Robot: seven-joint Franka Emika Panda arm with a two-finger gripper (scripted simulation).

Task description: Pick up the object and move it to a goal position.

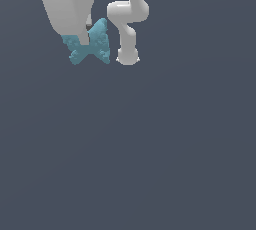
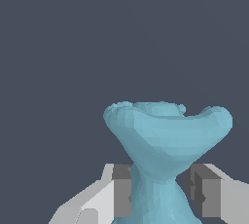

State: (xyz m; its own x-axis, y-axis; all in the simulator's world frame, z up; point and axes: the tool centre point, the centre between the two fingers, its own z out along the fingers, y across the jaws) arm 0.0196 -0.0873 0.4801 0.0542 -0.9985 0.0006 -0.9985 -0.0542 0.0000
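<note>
The jaws stand partly closed, one pad on each side of the pinched waist of the teal object (image 2: 163, 169), gripping it. The gripper (image 2: 163, 191) holds it; one flared lobe extends beyond the fingertips toward twelve o'clock in the wrist view.

In the exterior view the object (image 1: 92, 49) hangs beneath the gripper (image 1: 86, 38), at nine o'clock from the arm's base (image 1: 127, 56).

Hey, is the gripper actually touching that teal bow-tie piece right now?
Touching. In the wrist view the teal bow-tie piece sits with its narrow waist between the gripper fingers.
</note>
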